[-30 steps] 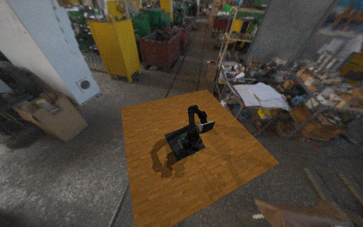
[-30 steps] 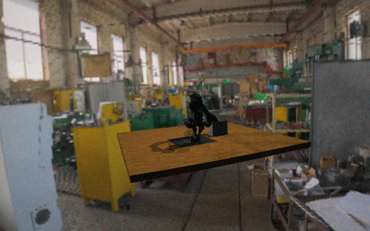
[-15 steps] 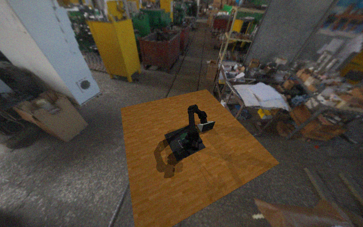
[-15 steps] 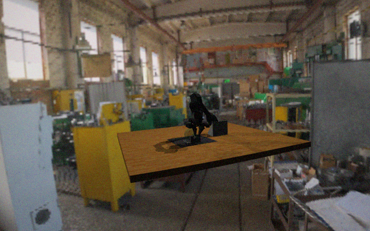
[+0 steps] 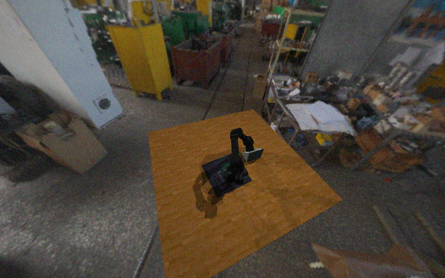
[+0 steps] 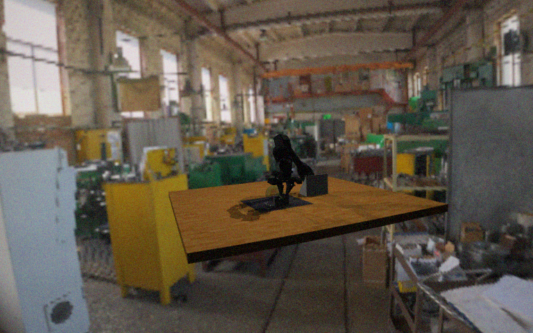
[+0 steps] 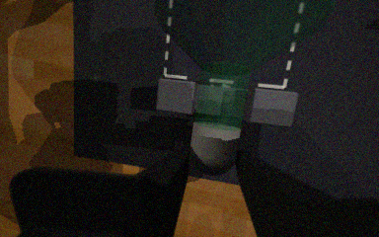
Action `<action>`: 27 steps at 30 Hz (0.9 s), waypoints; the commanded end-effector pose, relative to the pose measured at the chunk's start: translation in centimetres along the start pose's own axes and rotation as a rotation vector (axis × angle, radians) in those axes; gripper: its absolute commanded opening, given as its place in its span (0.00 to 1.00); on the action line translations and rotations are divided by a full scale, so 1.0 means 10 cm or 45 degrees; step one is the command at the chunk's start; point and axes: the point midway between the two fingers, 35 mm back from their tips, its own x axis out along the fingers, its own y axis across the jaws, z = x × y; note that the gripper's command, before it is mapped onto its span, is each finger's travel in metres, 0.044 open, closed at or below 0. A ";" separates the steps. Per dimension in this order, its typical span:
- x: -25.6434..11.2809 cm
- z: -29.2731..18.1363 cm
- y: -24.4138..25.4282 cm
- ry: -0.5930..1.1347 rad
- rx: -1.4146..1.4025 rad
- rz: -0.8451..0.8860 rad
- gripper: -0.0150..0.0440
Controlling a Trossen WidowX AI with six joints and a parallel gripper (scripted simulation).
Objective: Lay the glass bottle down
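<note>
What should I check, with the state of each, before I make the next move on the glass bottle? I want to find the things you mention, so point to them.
1. Gripper (image 6: 283, 192) (image 7: 212, 154) shut on the glass bottle (image 5: 225, 167) (image 6: 271, 191) (image 7: 219, 116): ok.
2. Neck lined up between the uprights of the grey U-shaped rest (image 7: 176, 96): ok in the wrist view.
3. Neck seated at the bottom of the rest: cannot tell; no view shows the contact.
4. Body fully inside the dashed outline (image 5: 221, 176) (image 7: 272, 86): cannot tell; dark and partly out of the wrist view.
5. Bottle let go: not ok.
</note>
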 end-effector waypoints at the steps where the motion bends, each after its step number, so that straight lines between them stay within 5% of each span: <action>1: 0.00 0.00 0.00 -0.002 -0.001 -0.001 0.52; 12: 0.00 0.00 0.00 -0.002 -0.001 -0.001 1.00; 20: -0.57 0.12 0.09 0.159 0.048 -0.115 1.00; 27: -0.64 0.12 0.06 0.165 0.050 -0.119 1.00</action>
